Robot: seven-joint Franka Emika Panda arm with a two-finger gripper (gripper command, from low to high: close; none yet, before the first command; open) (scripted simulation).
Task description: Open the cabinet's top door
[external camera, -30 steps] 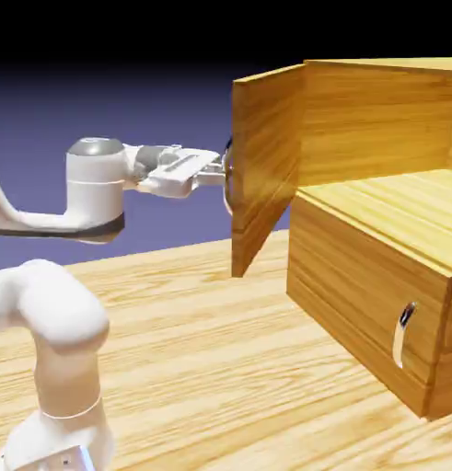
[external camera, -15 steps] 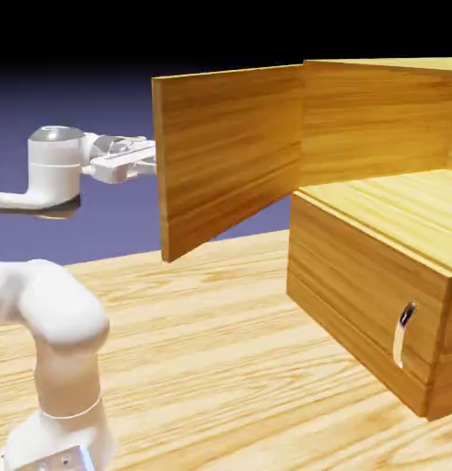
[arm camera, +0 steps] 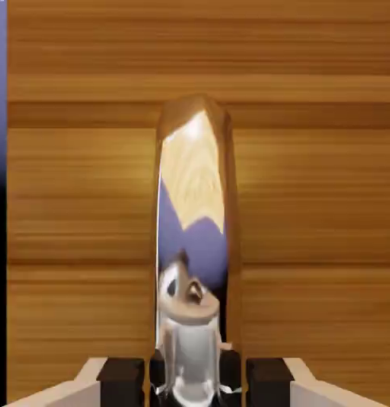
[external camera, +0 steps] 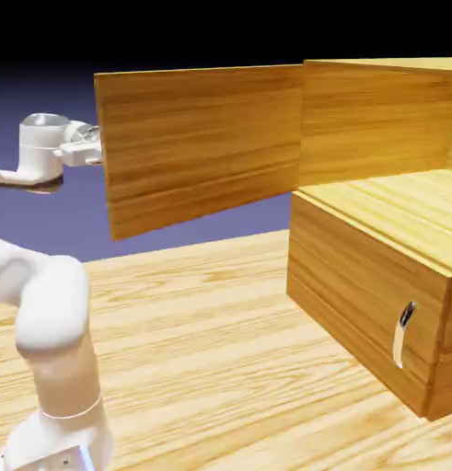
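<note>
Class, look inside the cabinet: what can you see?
Behind the open top door, the upper compartment shows bare wood. The lower panel hides whatever is below.

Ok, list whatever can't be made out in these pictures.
- Top door's handle: exterior view, hidden behind the top door; hand view, its lower end cut off by the bottom edge.
- Gripper: exterior view, its fingertips hidden by that door.
- Cabinet: exterior view, partly cut off by the right edge.
</note>
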